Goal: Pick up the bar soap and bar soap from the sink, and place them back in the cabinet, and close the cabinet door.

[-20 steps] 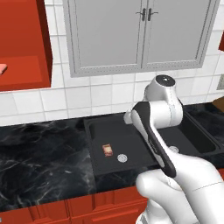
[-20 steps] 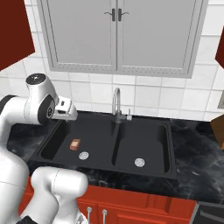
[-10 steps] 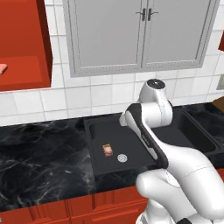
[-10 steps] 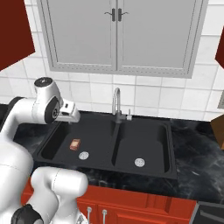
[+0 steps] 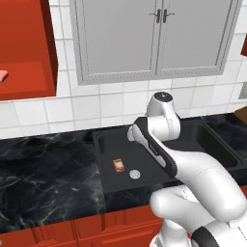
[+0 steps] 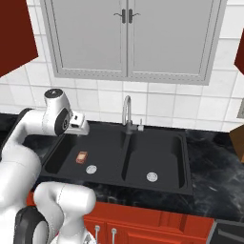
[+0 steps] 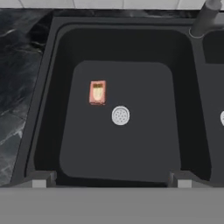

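Progress: roughly half done, by my reading.

- One bar soap, pink, (image 5: 2, 75) sits at the far left edge of the left base view, on the shelf of the open red cabinet (image 5: 29, 72). That counts as one bar returned.
- The second bar soap (image 7: 97, 92), the small brown block with a paler face, lies flat on the floor of the sink's (image 7: 52, 78) left basin. In the hand view it is upper left of centre, just up-left of the round drain disc (image 7: 120, 115) and apart from it. Also visible left of centre in the left base view (image 5: 118, 165) and at mid-left in the right base view (image 6: 81, 157).
- Gripper (image 6: 78, 127) hovers above the rear left part of the basin, pointing down into it, well clear of the soap. The two fingertips (image 7: 39, 180) show far apart at the bottom of the hand view with nothing between them: jaws spread, nothing held.
- Faucet (image 6: 127, 114) stands at centre of the right base view, off to the side of the hand.
- Cabinet door: a dark red panel (image 6: 16, 33) at the upper left of the right base view is the cabinet's outer side wall, not the door; the door is not closed.

Left to do, as I judge: descend on the brown bar, grasp, carry to the shelf, then shut the door.
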You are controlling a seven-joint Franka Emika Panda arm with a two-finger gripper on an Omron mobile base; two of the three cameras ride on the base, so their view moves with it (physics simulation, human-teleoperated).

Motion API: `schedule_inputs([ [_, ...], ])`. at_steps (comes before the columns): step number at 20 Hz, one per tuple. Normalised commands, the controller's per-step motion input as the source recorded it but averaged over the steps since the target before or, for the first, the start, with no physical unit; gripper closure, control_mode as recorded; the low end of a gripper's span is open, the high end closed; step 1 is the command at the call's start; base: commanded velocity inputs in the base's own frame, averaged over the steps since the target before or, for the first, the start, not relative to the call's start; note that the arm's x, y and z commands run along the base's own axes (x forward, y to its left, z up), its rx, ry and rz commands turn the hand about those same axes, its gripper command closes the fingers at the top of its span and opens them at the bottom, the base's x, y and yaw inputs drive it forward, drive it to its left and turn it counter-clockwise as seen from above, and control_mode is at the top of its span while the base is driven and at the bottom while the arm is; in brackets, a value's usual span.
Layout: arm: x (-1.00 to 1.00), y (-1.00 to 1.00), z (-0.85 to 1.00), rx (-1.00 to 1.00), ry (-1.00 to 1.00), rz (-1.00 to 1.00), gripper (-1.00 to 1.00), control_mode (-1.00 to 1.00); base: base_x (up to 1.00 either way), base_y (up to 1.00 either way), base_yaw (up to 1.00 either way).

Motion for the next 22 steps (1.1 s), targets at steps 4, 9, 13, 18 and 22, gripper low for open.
schedule_inputs([
  [4, 0.32, 0.14, -0.33, 0.00, 0.00, 0.00, -1.00, -1.00, 0.00, 0.00, 0.00],
  [9, 0.29, 0.13, -0.34, 0.00, 0.00, 0.00, -1.00, -1.00, 0.00, 0.00, 0.00],
  [13, 0.31, 0.12, -0.33, 0.00, 0.00, 0.00, -1.00, -1.00, 0.00, 0.00, 0.00],
  [18, 0.27, 0.09, -0.34, 0.00, 0.00, 0.00, -1.00, -1.00, 0.00, 0.00, 0.00],
  [22, 0.27, 0.04, -0.32, 0.00, 0.00, 0.00, -1.00, -1.00, 0.00, 0.00, 0.00],
])
